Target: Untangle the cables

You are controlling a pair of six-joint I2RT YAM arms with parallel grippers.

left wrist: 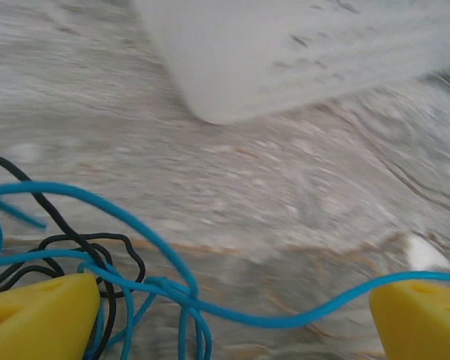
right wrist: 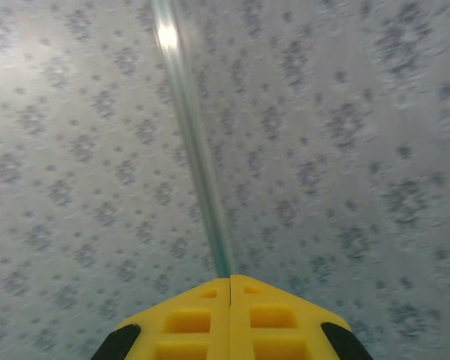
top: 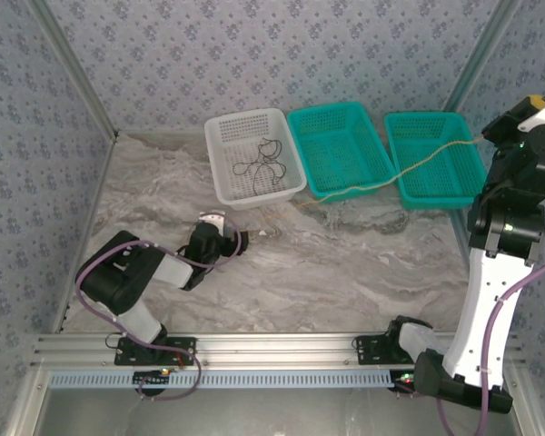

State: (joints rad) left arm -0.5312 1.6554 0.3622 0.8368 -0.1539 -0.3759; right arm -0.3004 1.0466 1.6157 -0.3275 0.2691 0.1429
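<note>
Marbled grey surface [left wrist: 285, 187] lies close beneath the left end effector [left wrist: 229, 319], spread wide, with a thin blue wire [left wrist: 120, 210] knotted with a thin black wire [left wrist: 97, 236] between its fingers [left wrist: 37, 319]; pinching one strand beside the knot seems wisest. Right end effector [right wrist: 230, 283] is pressed together.

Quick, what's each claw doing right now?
Left claw: open, straddling the blue cable and black cable, gripping nothing.
Right claw: closed, apparently on the slack yellow cable.
</note>
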